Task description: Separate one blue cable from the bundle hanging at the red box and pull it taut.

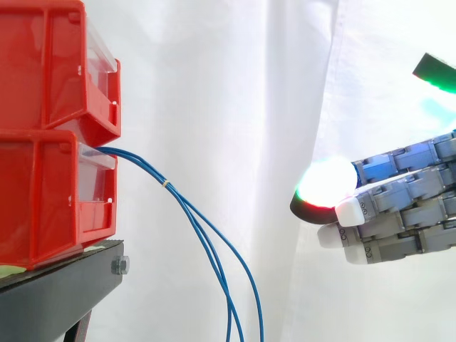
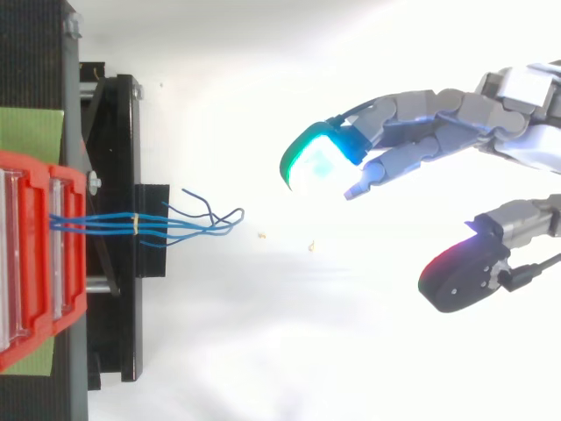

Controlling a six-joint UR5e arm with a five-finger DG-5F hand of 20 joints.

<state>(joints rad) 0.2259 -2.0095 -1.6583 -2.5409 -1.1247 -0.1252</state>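
**Inspector:** Where are the blue cables [image 1: 203,228] lying?

**Assistant:** They are coming out of the front of the lower red bin [image 1: 43,206], which is sitting under the upper red bin [image 1: 43,64] on the black stand [image 1: 57,299]. A yellow tie [image 1: 166,184] is binding them just outside the bin. Below the tie they are hanging loose in front of the white curtain [image 1: 235,107] and running off the bottom edge of the side view. Seen from above, the strands are spreading apart past the stand's edge.

**Inspector:** And the hand [image 1: 402,210]?

**Assistant:** It is reaching in from the right, well apart from the cables and roughly level with the lower bin. Its fingers are stretching out nearly straight toward the bundle, and the thumb [image 2: 460,276] is standing off to one side. The hand is spread and gripping nothing.

**Inspector:** Fingertips [image 1: 326,182]?

**Assistant:** They are glowing white with green and red edges in the side view, and cyan-green from above.
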